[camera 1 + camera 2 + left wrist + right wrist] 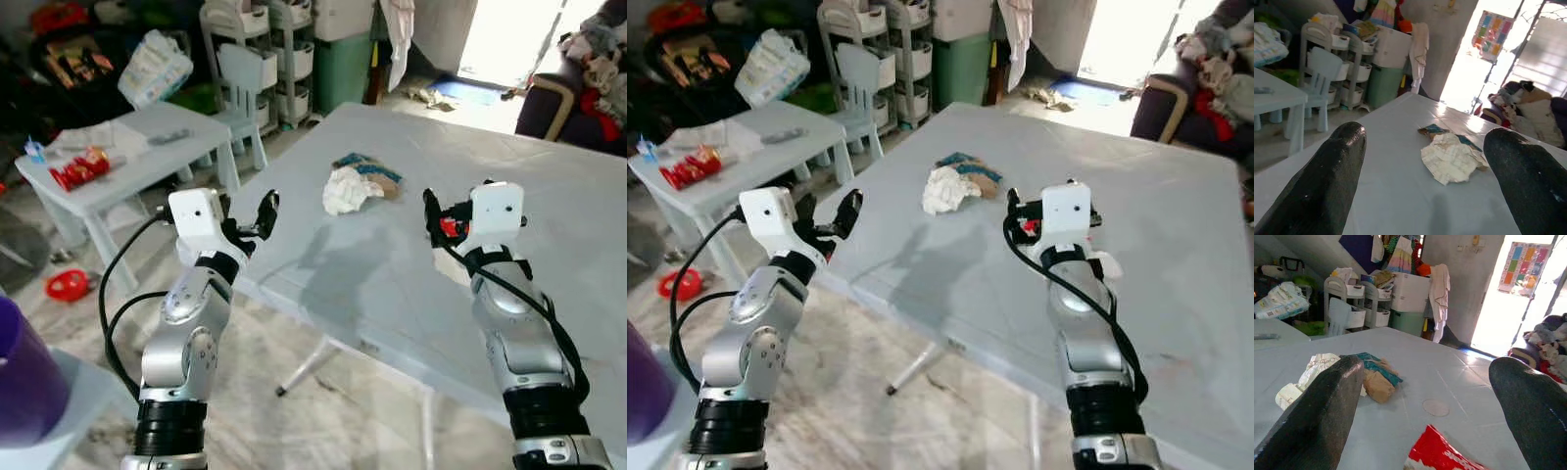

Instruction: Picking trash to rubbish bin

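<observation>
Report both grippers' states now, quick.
Left gripper: open, holding nothing, aimed at the crumpled white paper on the table.
Right gripper: open, holding nothing, a red wrapper lying just below it.

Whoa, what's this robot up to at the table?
It is clearing trash. Both claws, left claw and right claw, hang open over the grey table, holding nothing. Crumpled paper and a wrapper lie ahead of them, and a red packet sits just below the right claw.

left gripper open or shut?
Open. In its wrist view the two fingers stand wide apart, the white paper wad on the table between them, untouched.
</observation>
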